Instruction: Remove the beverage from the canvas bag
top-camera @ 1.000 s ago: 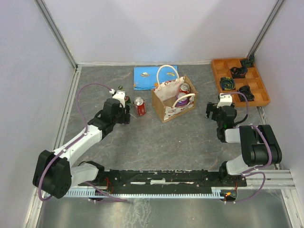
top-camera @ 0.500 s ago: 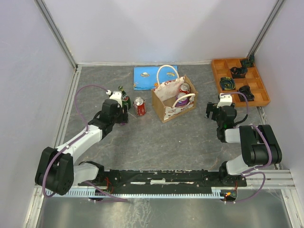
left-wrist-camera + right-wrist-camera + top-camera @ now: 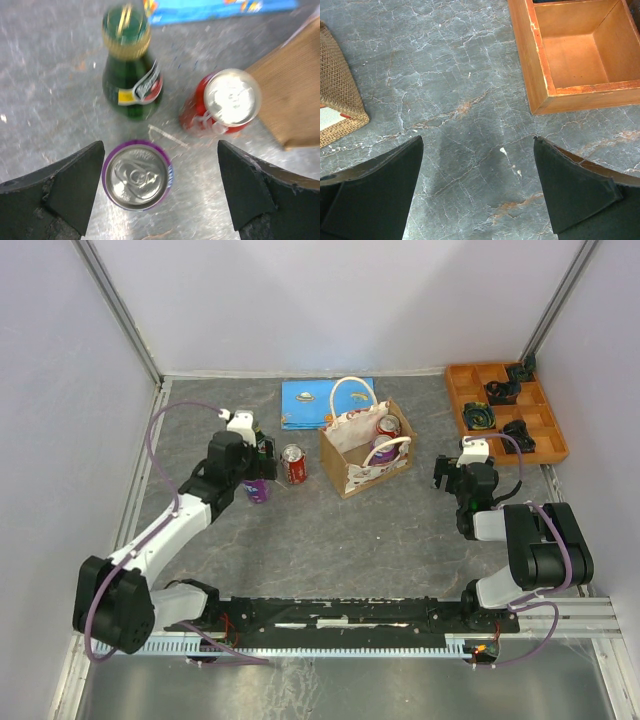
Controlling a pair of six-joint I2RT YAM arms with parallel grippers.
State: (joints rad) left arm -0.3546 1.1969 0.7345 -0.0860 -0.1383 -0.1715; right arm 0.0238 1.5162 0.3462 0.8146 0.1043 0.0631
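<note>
The canvas bag (image 3: 352, 458) stands upright mid-table with a red can (image 3: 388, 426) and a purple can (image 3: 383, 450) inside. Its tan corner shows in the left wrist view (image 3: 292, 85). My left gripper (image 3: 257, 468) is open above a purple can (image 3: 257, 490) that stands on the table left of the bag. In the left wrist view this can (image 3: 137, 175) sits between my fingers (image 3: 160, 150), close to the left one. A green bottle (image 3: 131, 65) and a red can (image 3: 225, 102) stand just beyond. My right gripper (image 3: 447, 472) (image 3: 477, 142) is open over bare table.
A flat blue picture book (image 3: 325, 402) lies behind the bag. An orange compartment tray (image 3: 505, 412) with dark parts sits at the back right; its corner shows in the right wrist view (image 3: 540, 95). Grey walls enclose the table.
My left gripper has drawn up and back from the table. The purple can, hidden under it earlier, now stands free on the table. The right arm has not moved.
</note>
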